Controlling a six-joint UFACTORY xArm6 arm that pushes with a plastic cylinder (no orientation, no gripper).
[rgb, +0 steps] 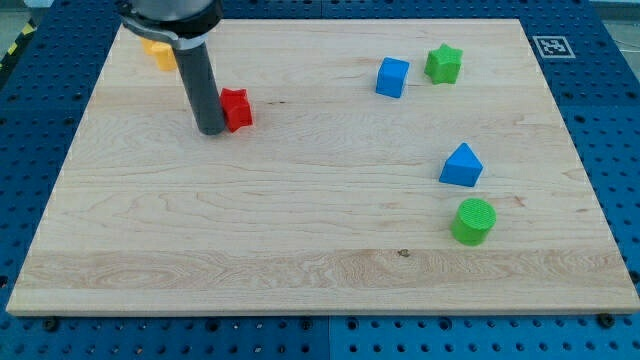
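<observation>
In the one camera view, a pale wooden board (300, 240) lies on a blue perforated table (30, 100). My tip (212, 131) stands on the board in the upper left part of the view. There is nothing to open or shut: it is a plain dark rod, and it holds nothing. The tip sits against the left side of the red block (236, 109), touching it or just beside it; I cannot tell which, and the block's shape is not clear, since the rod covers part of it. Placed so, the rod can only bear on the block from the side.

Behind the rod, toward the view's top left, a yellow block (158, 53) shows partly, its shape hidden.

Well apart, on the view's right, lie a blue cube (392, 77) with a green star (443, 64) just beside it, and lower down a blue triangle block (461, 166) near a green cylinder (473, 221).
</observation>
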